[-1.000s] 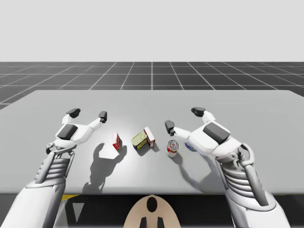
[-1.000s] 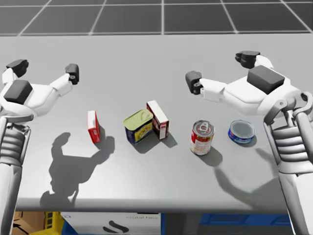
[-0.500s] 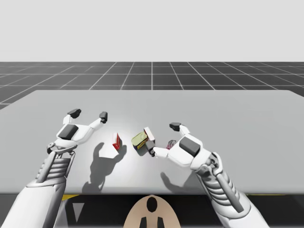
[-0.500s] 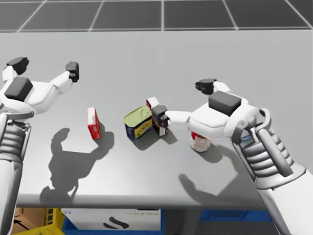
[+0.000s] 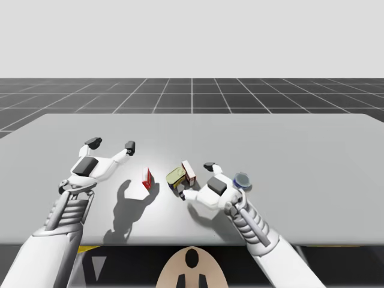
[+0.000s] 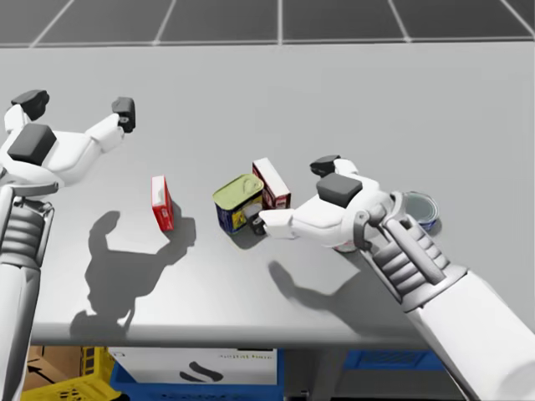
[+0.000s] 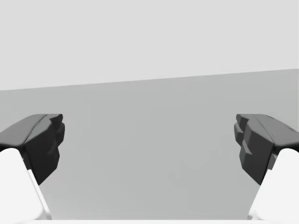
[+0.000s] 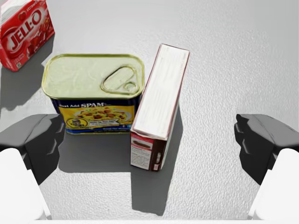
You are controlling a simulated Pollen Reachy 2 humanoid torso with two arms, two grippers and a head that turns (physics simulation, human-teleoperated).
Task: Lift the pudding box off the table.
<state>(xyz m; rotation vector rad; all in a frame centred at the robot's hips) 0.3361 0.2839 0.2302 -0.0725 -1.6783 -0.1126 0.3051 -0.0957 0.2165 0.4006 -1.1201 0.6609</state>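
The pudding box (image 8: 159, 107), slim with a white face and brown-red sides, stands on edge right beside a rectangular blue and yellow tin (image 8: 93, 91). My right gripper (image 8: 149, 144) hovers open just above the pair, with both box and tin between its spread fingers and neither touched. In the high view the pudding box (image 5: 189, 172) sits mid-table with my right gripper (image 5: 195, 179) over it; the head view shows the pudding box (image 6: 271, 182) under my right gripper (image 6: 289, 194). My left gripper (image 5: 111, 144) is open over bare table at the left, also in the wrist view (image 7: 149, 144).
A red box (image 5: 147, 178) stands left of the tin (image 5: 175, 176). A flat round blue can (image 6: 418, 206) lies right of my right wrist. The grey table (image 5: 300, 138) stretches wide behind them. Crates (image 6: 192, 376) sit under its front edge.
My right arm has swung left and down from the table's right side to over the tin and pudding box, covering the red and white can. My head has tipped slightly. The left arm stays put.
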